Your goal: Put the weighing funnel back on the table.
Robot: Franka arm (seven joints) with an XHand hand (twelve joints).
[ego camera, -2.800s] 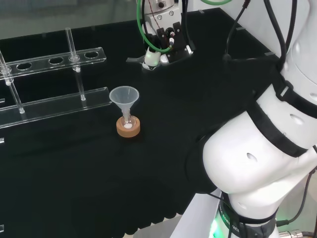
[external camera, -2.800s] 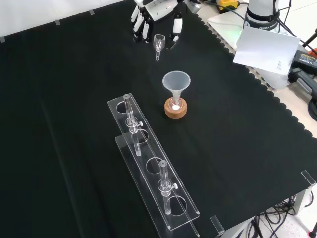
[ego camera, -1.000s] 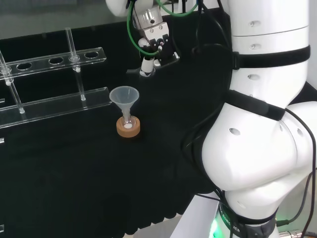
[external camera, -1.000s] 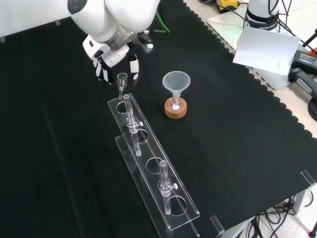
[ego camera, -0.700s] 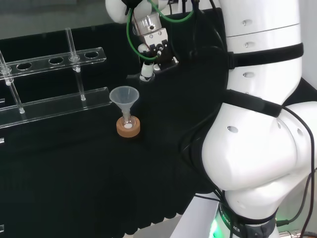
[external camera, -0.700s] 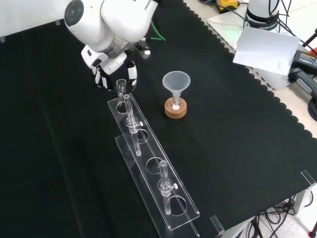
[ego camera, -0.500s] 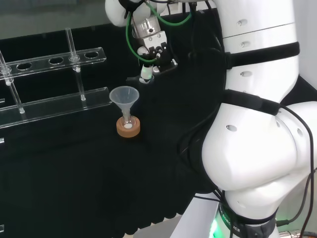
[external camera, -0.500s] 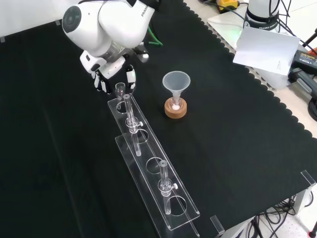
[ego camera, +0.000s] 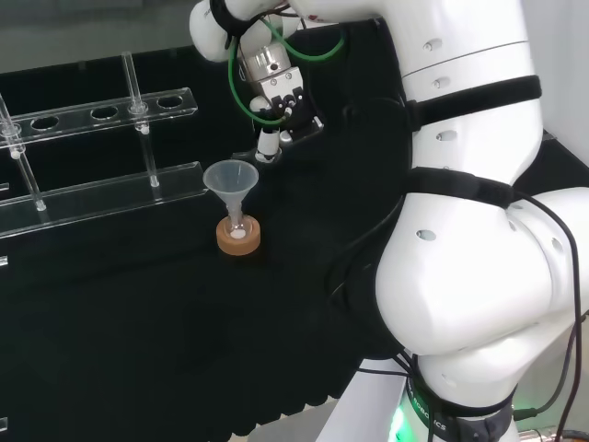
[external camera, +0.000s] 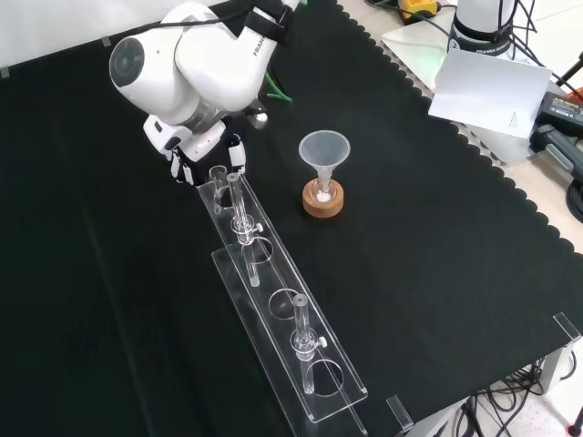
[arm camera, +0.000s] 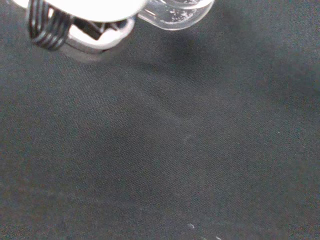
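Covering the whole bench, the black cloth is the largest thing here. Next in bulk is the white arm, which fills the right side of the head view and reaches in from the top of the front view. A long clear rack of two tiers with round holes runs down the front view from near the hand towards the lower edge. A few thin clear tubes stand upright in it.

The hand hangs at the rack's far end, with its fingers pointing down at the cloth. In the head view it sits just behind the funnel and beside the rack's right end.

The funnel stands mouth up to the right of the hand in the front view, apart from it. Its stem rests in a small flask with something white at the bottom. The flask sits on a cork ring.

Smallest is the weighing funnel, a little clear cup held mouth up between the hand's fingers, which close in on it from either side. It is low over the rack's end, and whether it touches the rack or the cloth cannot be told. In the wrist view its clear curved edge lies against a blurred white part of the hand, with bare cloth beyond
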